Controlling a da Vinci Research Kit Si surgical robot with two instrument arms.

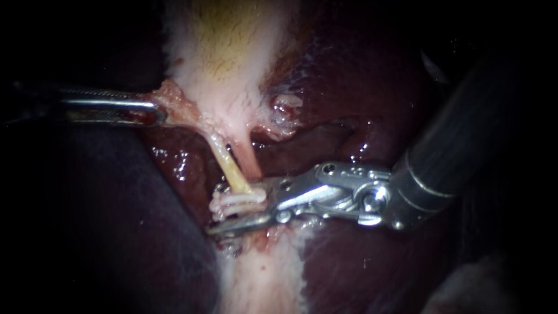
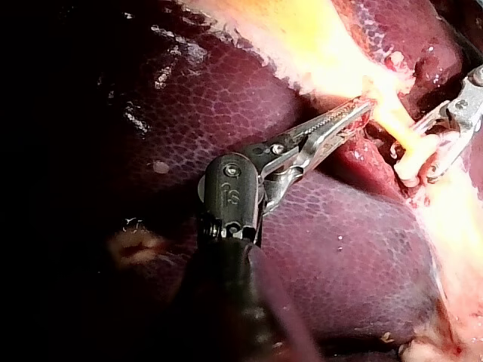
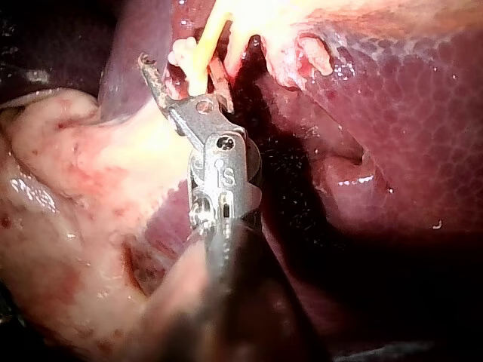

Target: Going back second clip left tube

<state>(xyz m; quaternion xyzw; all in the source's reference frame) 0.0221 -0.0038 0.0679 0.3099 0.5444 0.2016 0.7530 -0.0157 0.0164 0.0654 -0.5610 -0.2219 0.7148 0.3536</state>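
Two tubes run down from the pale gallbladder (image 1: 226,52): a yellowish left tube (image 1: 230,168) and a pinker right tube (image 1: 250,158). A white clip (image 1: 235,199) crosses the left tube at its lower end. My right instrument (image 1: 235,209) stands open, its jaws on either side of that clip and tube. In the right wrist view its open jaws (image 3: 181,72) flank the yellow tube (image 3: 204,45). My left instrument (image 1: 157,111) is shut on pink tissue (image 1: 170,96) at the gallbladder's neck and holds it out to the left; its jaws (image 2: 355,113) lie together in that tissue.
Dark red liver (image 1: 360,87) surrounds the tubes, with a raw patch (image 1: 285,110) to the right of the gallbladder's neck. A band of pale tissue (image 1: 261,279) runs down below the clip. The right instrument's wide shaft (image 1: 465,134) fills the upper right.
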